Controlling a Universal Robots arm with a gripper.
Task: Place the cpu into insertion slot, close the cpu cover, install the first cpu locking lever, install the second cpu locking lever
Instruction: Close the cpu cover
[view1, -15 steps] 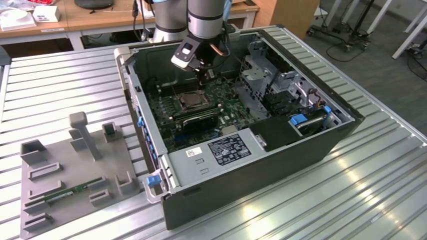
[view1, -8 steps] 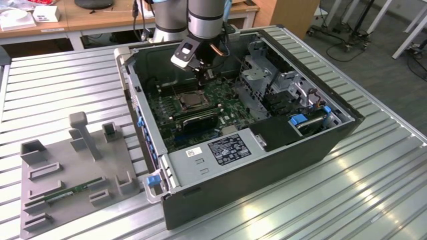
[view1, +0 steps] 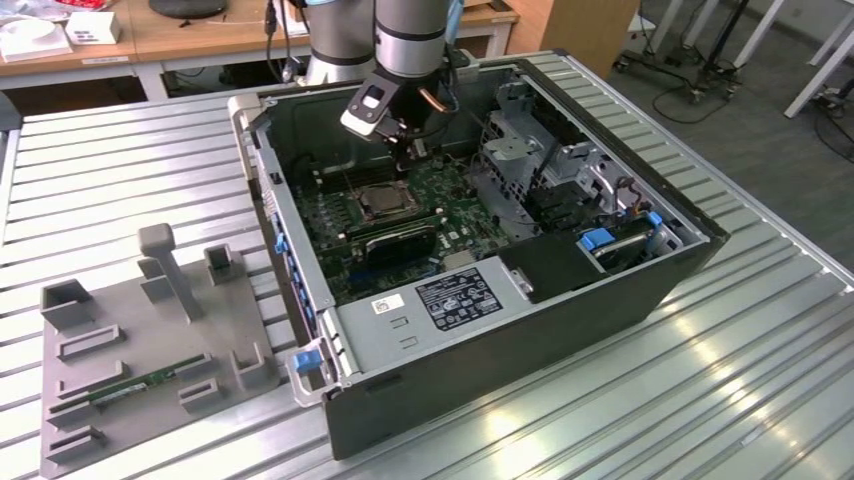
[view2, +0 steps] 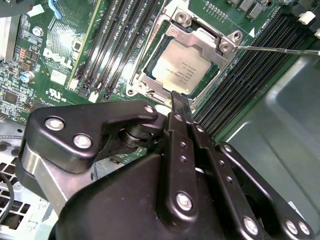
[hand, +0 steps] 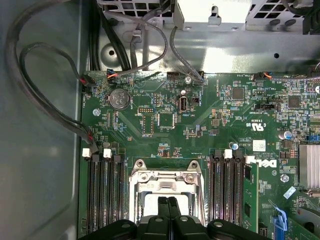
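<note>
The cpu (view2: 181, 70), tan-silver, lies flat in the insertion slot (view2: 141, 86) on the green motherboard (view1: 447, 195). The silver cpu cover (view2: 201, 38) lies down over its edges; its frame also appears in the first wrist view (hand: 167, 178). A thin metal locking lever (view2: 280, 50) sticks out sideways from one corner of the slot. My gripper (view2: 178, 100) hovers just beside the slot's edge, shut with nothing between its black fingers (hand: 162, 210). In the exterior view the gripper (view1: 406, 150) hangs inside the open computer case, just behind the insertion slot (view1: 378, 205).
Black memory slots (view2: 120, 35) flank the socket on both sides. Cables (hand: 40, 75) loop along the case wall. A metal drive cage (view1: 534, 150) and power supply (view1: 447, 298) crowd the case. A grey fixture plate (view1: 147, 330) lies on the table at the exterior view's left.
</note>
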